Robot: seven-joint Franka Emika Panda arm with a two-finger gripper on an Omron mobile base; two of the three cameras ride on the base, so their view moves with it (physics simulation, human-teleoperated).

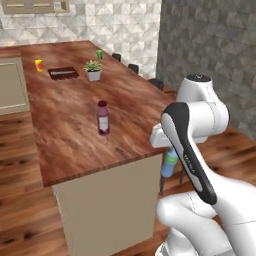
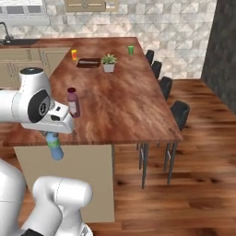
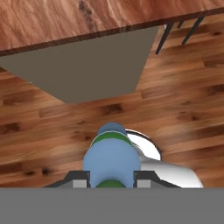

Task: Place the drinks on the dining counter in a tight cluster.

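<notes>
Tool (image 3: 111, 178) clenched on light-blue bottle (image 3: 112, 158), off dining counter (image 1: 75, 125) near edge, above open floor

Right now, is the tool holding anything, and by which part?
Yes: the tool is shut on the light-blue bottle, its fingers clamping the body on both sides near the green band.

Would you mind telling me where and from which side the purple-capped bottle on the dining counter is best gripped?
Grip the purple-capped bottle across its straight body, below the cap, coming from the near counter edge on the robot's side. It stands upright and alone on the dining counter, so a sideways approach looks unobstructed. The gripper is shut on the light-blue bottle, which probably needs placing first.
</notes>
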